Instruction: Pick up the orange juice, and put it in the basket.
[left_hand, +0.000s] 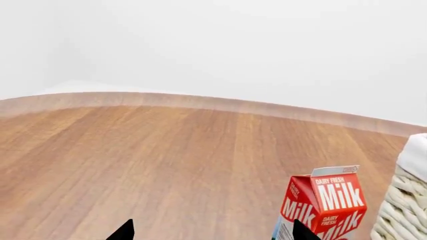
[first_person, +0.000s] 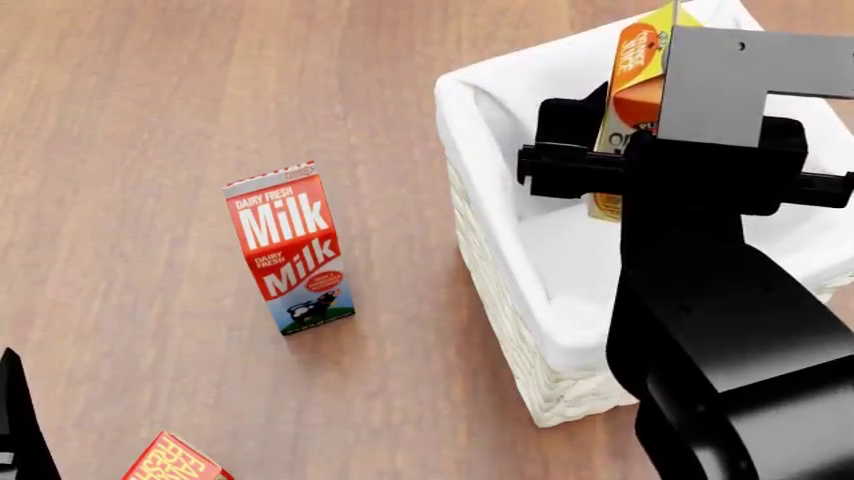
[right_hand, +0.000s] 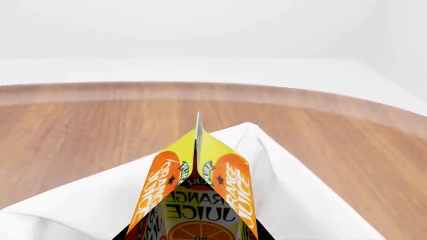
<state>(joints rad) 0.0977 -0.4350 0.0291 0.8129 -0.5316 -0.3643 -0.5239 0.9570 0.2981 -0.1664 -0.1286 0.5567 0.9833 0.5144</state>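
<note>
Right gripper (first_person: 603, 165) clamps the juice (first_person: 637, 70) upright over the basket (first_person: 501, 260) in the head view, milk (first_person: 288, 250) standing well apart on open tabletop. Right wrist view: orange-yellow gable (right_hand: 197, 165) above white lining (right_hand: 300, 200). Left wrist view: fingertips (left_hand: 123, 231) spread apart, empty.

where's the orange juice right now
In the head view the orange juice is at the upper right, held upright in the right tool above the basket, well right of the milk.
</note>
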